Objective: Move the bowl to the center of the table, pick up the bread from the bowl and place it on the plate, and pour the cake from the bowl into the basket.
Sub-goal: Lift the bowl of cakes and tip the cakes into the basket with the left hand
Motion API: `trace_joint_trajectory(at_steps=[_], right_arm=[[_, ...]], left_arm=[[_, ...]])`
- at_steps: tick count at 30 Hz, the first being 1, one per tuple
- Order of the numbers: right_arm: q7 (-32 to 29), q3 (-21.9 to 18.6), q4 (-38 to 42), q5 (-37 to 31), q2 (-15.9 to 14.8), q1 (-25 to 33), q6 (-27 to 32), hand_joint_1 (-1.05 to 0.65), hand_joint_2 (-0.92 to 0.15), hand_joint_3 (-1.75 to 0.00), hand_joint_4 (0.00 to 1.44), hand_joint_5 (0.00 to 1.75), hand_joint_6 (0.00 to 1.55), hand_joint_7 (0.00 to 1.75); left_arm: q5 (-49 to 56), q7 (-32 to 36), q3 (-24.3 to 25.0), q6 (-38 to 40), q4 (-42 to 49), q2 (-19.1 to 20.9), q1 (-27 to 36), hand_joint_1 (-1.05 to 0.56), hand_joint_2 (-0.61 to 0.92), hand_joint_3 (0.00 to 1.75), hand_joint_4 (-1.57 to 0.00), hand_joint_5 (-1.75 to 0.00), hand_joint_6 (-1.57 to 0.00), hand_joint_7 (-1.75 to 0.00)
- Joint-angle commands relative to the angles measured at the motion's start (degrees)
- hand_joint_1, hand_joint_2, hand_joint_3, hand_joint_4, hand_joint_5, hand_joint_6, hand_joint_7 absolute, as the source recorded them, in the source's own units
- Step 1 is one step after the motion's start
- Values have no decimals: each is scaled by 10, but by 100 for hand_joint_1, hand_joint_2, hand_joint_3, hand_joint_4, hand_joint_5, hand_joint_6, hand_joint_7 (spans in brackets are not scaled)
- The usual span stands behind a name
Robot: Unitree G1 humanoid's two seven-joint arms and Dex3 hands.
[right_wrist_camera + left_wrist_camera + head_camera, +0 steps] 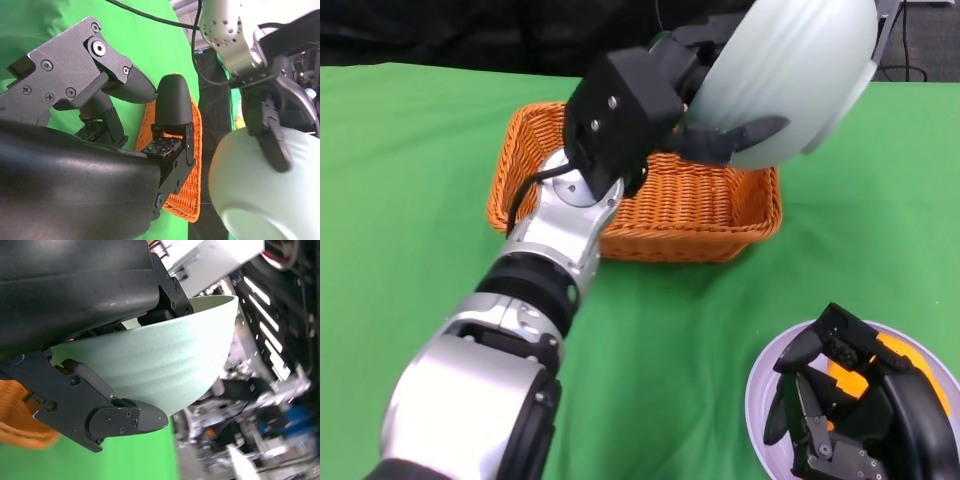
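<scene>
My left hand (630, 110) grips the pale green bowl (790, 70) by its rim and holds it tipped on its side above the far right part of the orange wicker basket (720, 215). The bowl's inside faces away, so the cake is hidden. The right wrist view shows the bowl (265, 190) from outside, with the left hand's fingers (272, 140) over its wall and the basket (187, 200) behind. In the left wrist view the bowl (165, 370) fills the middle. My right hand (840, 400) hovers over the lavender plate (760, 390), fingers closed, above the orange bread (905, 355).
Green cloth (410, 150) covers the table all around the basket. Dark background and cables lie beyond the far edge. My silver left forearm (545, 260) crosses the table's middle toward the basket.
</scene>
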Motion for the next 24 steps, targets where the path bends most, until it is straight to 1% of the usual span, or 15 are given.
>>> trace_joint_trajectory(at_steps=[1,2,6,10,13,16,19,23,24], right_arm=[[-1,-1,-5,-7,-6,2,-4,-14,-48,-130,74,175,57,160],[-1,-1,-6,-8,-7,2,-4,-13,-49,-130,74,175,56,161],[0,0,-5,-8,-6,5,-7,-13,-49,-129,73,175,56,162],[1,1,-4,-9,-7,6,-7,-14,-49,-128,74,175,56,163],[3,1,-5,-5,-8,6,-4,-14,-49,-128,74,175,56,164],[3,2,-2,-5,-6,6,-9,-13,-49,-129,76,175,56,165],[2,3,1,-10,-6,7,-14,-13,-49,-129,76,175,56,165],[2,2,2,-11,-7,8,-12,-14,-49,-129,76,175,57,164],[3,2,3,-10,-6,8,-12,-15,-49,-129,76,175,57,164]], left_arm=[[-32,-9,28,37,-2,-12,-28,-28,74,73,-80,-175,-71,-141],[-37,-11,33,48,-2,-15,-30,-29,74,73,-77,-175,-69,-145],[-86,-29,77,124,-4,-31,-36,-29,76,68,-70,-175,-65,-149],[-132,-33,117,202,-7,-39,-45,-26,78,67,-72,-175,-63,-154],[-157,-34,142,248,-6,-40,-50,-24,82,63,-73,-175,-61,-158],[-195,-32,178,299,0,-40,-57,-20,82,61,-76,-175,-71,-150],[-223,-32,207,336,5,-39,-62,-19,88,55,-77,-175,-75,-148],[-253,-26,240,376,16,-37,-67,-16,91,56,-79,-173,-78,-145],[-258,-24,246,383,18,-36,-69,-15,88,62,-79,-174,-78,-146]])
